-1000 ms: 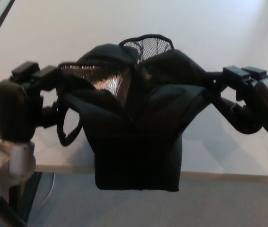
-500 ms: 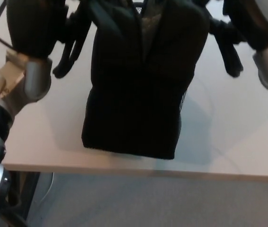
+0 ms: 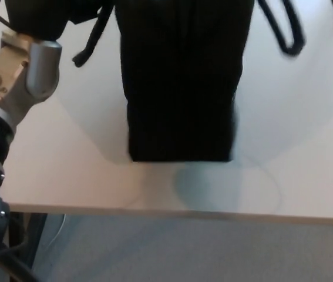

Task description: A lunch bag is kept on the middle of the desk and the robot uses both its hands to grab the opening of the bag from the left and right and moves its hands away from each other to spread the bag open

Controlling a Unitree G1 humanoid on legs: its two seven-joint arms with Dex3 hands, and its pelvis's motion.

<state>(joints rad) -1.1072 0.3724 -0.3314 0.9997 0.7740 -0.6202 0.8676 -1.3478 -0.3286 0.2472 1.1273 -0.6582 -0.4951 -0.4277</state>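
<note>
Hanging above the tabletop (image 3: 307,176), the lunch bag (image 3: 181,88) runs off the top edge, its opening unseen. I cannot tell the left hand's (image 3: 40,17) fingers. An uneven pull could drop it.

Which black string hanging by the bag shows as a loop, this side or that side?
The strap on the robot's right side of the lunch bag forms a closed loop. The other strap, on the left, is also a loop, but seen edge-on.
</note>
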